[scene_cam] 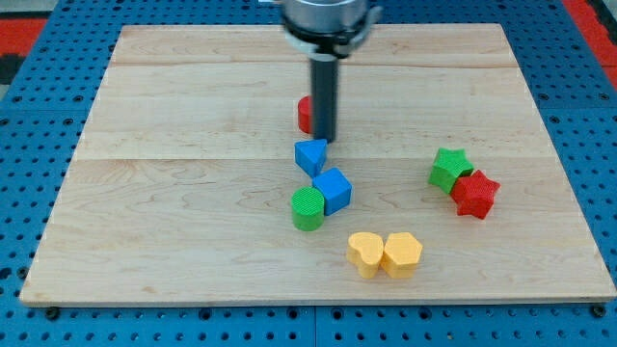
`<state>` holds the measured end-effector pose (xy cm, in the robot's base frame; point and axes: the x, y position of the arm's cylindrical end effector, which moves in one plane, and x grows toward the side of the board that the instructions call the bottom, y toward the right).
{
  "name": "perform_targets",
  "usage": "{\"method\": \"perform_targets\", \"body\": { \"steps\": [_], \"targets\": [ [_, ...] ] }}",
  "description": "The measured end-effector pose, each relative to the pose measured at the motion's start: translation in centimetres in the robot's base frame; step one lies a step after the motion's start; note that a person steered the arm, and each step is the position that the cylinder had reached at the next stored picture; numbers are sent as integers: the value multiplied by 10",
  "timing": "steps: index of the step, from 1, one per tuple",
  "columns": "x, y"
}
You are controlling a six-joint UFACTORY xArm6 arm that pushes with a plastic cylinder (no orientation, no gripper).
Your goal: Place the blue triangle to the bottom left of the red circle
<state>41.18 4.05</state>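
Note:
The blue triangle [310, 155] lies near the middle of the wooden board [174, 193]. The red circle [304, 115] sits just above it toward the view's top, mostly hidden behind my rod. My tip [324, 141] rests just above and to the right of the blue triangle, close to its upper corner, and right in front of the red circle.
A blue cube [333, 189] and a green cylinder [308, 208] sit just below the triangle. A yellow heart and a yellow hexagon lie lower down. A green star [449, 167] and a red star [474, 193] touch at the view's right.

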Motion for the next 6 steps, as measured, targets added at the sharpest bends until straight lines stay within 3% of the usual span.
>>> {"method": "perform_targets", "body": {
  "steps": [2, 3, 4, 5, 6],
  "targets": [
    [56, 6],
    [31, -44],
    [2, -37],
    [16, -30],
    [64, 28]
  ]
}}
